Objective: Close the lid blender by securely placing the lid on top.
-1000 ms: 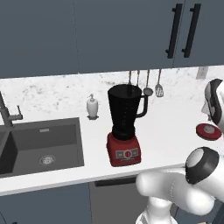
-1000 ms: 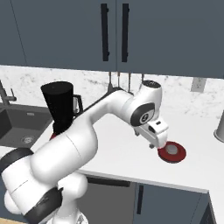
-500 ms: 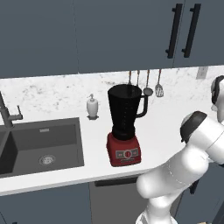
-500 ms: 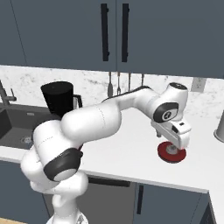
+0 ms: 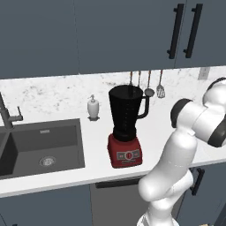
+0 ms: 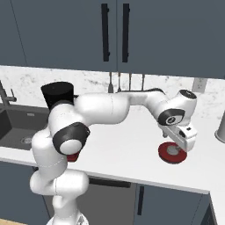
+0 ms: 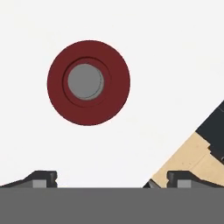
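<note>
My fingers (image 7: 111,179) are spread wide, holding nothing; the lid (image 7: 89,82) lies flat on the tabletop (image 7: 175,65) just below, offset from centre between them.

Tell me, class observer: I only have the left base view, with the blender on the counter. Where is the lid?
Observer: The lid lies flat on the counter, far right of the blender.
Operator: Is the gripper near it?
Observer: Yes, the gripper hangs just above the lid, seen in the right base view.
Operator: Is the lid gripped?
Observer: No. In the hand view the jaws stand wide open, and the lid lies free ahead of them, grey knob up.
</note>
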{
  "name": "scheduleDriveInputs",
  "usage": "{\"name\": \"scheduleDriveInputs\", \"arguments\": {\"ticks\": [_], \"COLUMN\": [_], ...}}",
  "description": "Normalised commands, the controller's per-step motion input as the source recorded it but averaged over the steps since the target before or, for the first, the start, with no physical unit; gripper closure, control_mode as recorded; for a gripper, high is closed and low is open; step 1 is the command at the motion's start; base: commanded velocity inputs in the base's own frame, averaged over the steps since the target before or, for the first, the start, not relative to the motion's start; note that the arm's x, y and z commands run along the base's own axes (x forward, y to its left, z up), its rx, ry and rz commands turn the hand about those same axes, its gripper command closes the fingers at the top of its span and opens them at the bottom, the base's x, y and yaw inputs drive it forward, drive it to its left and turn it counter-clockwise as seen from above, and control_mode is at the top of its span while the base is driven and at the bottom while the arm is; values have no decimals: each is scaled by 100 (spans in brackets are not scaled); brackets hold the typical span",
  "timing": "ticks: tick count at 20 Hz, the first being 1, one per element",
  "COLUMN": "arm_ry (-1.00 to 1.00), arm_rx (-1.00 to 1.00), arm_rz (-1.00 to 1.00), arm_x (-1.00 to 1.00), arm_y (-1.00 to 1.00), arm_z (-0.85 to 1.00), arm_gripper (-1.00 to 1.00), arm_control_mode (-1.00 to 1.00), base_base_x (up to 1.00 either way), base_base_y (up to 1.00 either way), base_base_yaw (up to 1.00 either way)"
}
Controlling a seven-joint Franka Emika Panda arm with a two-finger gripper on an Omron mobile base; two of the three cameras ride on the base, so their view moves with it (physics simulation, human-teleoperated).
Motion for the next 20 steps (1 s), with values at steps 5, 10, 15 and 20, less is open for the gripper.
{"name": "scheduleDriveInputs", "arguments": {"ticks": [5, 10, 15, 20], "arm_ry": [-18, -1, 10, 5], "arm_rx": [0, -9, -13, -6], "arm_rz": [1, 4, 0, 0], "arm_x": [12, 4, 38, 30], "arm_y": [12, 13, 29, 23], "arm_z": [-63, -19, -4, -23], "arm_gripper": [-100, -100, -100, -100], "arm_control_mode": [-100, -100, -100, -100], "base_base_x": [0, 0, 0, 0], "base_base_y": [0, 0, 0, 0], "base_base_yaw": [0, 0, 0, 0]}}
